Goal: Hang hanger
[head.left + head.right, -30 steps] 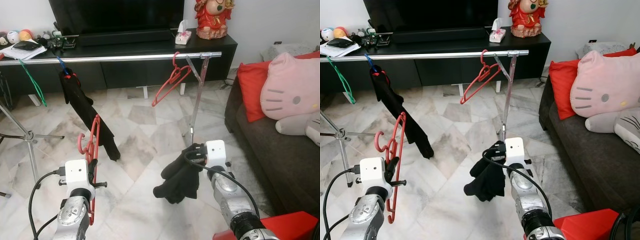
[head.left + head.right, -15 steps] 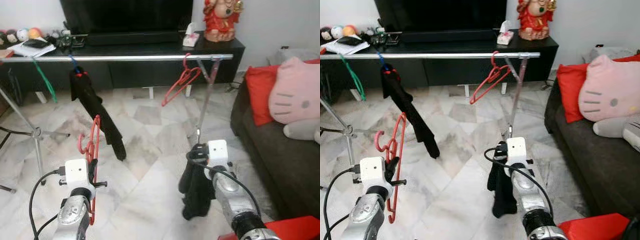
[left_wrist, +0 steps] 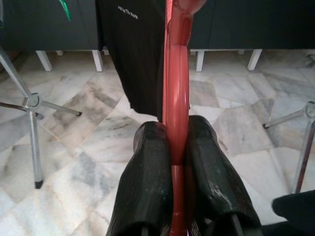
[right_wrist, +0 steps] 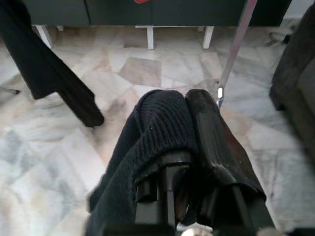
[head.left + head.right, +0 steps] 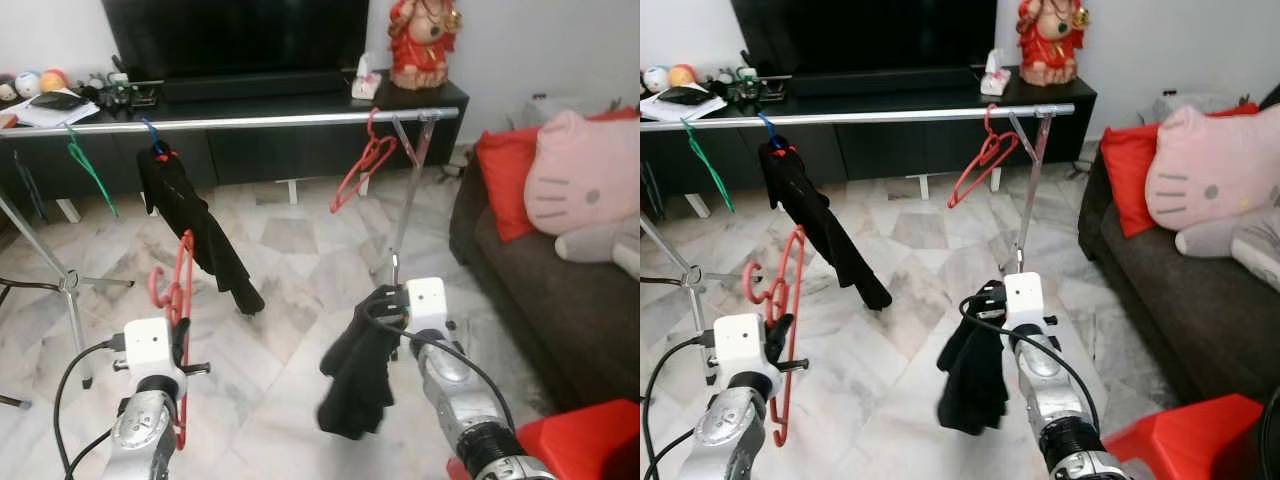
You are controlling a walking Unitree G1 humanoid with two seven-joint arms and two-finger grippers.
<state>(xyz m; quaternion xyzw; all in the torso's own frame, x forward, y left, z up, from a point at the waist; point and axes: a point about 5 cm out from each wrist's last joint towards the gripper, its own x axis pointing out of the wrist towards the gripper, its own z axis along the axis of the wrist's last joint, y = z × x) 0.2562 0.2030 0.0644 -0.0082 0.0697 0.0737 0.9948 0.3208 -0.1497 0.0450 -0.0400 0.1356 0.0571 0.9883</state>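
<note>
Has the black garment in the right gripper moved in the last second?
Yes. The black garment in the right gripper hung bunched beside the marble floor's dark vein; it now hangs longer, lower.

A rail (image 5: 250, 120) crossed at 12 o'clock, a cabinet (image 5: 300, 100) behind it; a sofa (image 5: 560, 290) sat at 3 o'clock.

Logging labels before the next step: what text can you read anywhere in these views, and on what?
Small white print on the black garment hanging from the rail: too small and blurred to read.
Papers on the TV cabinet: nothing legible.
No readable text on the red hanger in the left gripper.
</note>
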